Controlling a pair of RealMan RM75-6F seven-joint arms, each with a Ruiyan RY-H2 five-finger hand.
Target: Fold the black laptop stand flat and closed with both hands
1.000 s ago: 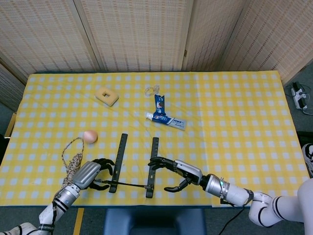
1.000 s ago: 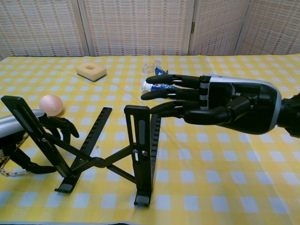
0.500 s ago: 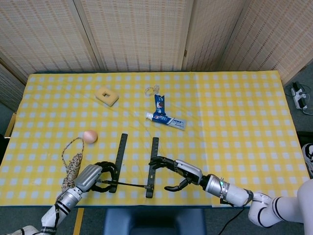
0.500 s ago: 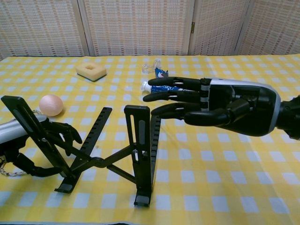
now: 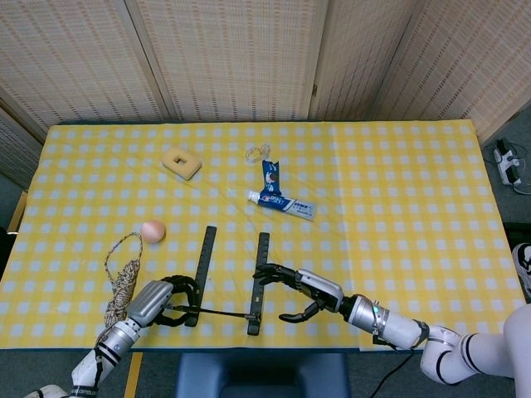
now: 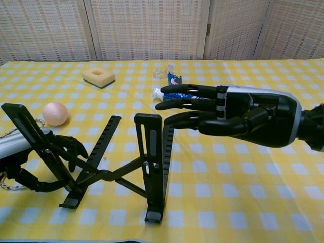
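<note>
Since a second ago our left hand [image 6: 35,162] curls closer around the black laptop stand's [image 6: 109,167] left leg near the tabletop's [image 5: 398,191] front edge; our right hand [image 6: 238,117], fingers spread, hovers beside its right leg.

L hand [image 6: 35,162] is part-hidden behind the laptop stand [image 6: 101,162] leg and cut by the chest view's left edge, so grip can't be told; R hand [image 6: 238,116] blocks most of the toothpaste tube [image 6: 164,92]; rope [image 6: 6,177] barely shows at that edge.
</note>
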